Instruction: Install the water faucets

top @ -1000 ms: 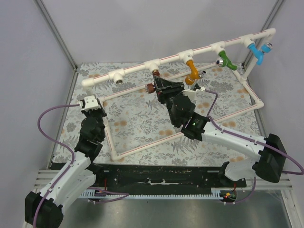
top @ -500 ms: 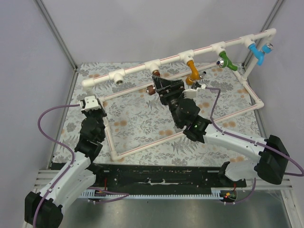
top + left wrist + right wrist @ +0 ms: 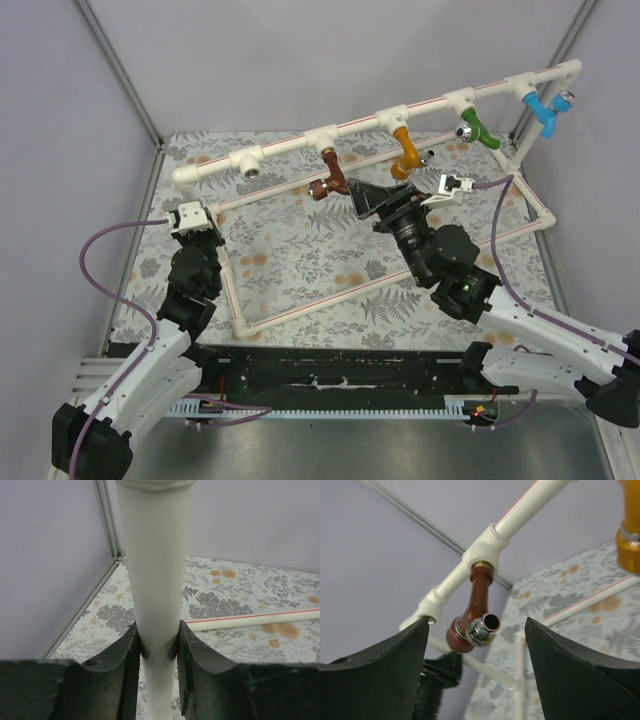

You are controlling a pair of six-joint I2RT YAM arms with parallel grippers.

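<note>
1. The right gripper [image 3: 362,196] has its jaws spread wide and holds nothing. It sits just beside the reddish-brown faucet [image 3: 471,607] without touching it.
2. The left gripper [image 3: 157,641] is pressed tight onto the white frame pipe [image 3: 156,555] near the left edge of the desk, bracing the frame.
3. Step judged in hand: seating the reddish-brown faucet in its tee [image 3: 487,542]. Any fresh grasp should take the plastic body, not the silvery spout [image 3: 487,624], and turn squarely about the thread axis. The left clamp should stay firm so the rail [image 3: 290,146] does not twist.
4. The reddish-brown faucet hangs from the rail by the far edge, left of the middle. A brass collar [image 3: 482,566] shows at the tee, so full seating cannot be confirmed. The body is bent and glossy.
5. The orange-yellow faucet [image 3: 405,152] hangs from the next tee to the right, also by the far edge, and appears seated.
</note>
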